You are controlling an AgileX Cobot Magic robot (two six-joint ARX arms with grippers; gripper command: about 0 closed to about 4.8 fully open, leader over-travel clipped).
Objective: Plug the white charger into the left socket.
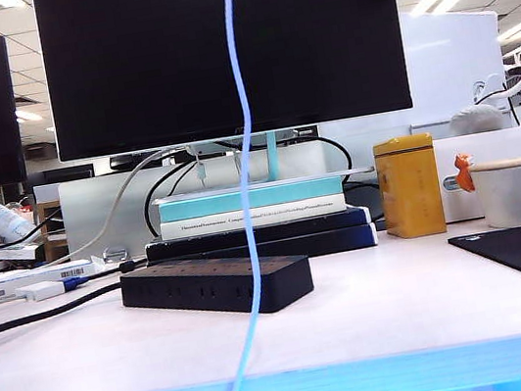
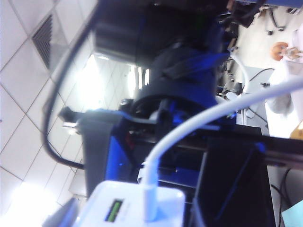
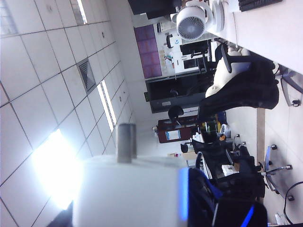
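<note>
- exterior view: one long, low black power strip (image 1: 217, 284) lies on the white surface (image 1: 379, 316), its long axis running across the picture and slightly away to the left, where its black cord (image 1: 32, 317) leaves; the left socket (image 1: 165, 269) is the outlet group nearest that cord end.
- one thin white cable (image 1: 244, 139) hangs from above the frame, down in front of the one dark monitor (image 1: 222, 48) and past the strip to the surface's front edge. neither arm shows in this view.
- behind the strip: a stack of books (image 1: 257, 222); to the right, one yellow tin (image 1: 409, 186) and one pale mug (image 1: 519, 188).
- left wrist view: one white charger (image 2: 135, 208) sits close to the lens, held up off the surface with ceiling tiles behind it; its green-lit port (image 2: 113, 210) and the plugged-in cable face the camera. left gripper (image 2: 128, 215): whether its fingers clamp the charger, i cannot tell.
- right wrist view: the white block (image 3: 125, 194) fills the near field, one metal prong (image 3: 126, 142) pointing toward the top of the picture. right gripper (image 3: 142, 201): finger state cannot be told.
</note>
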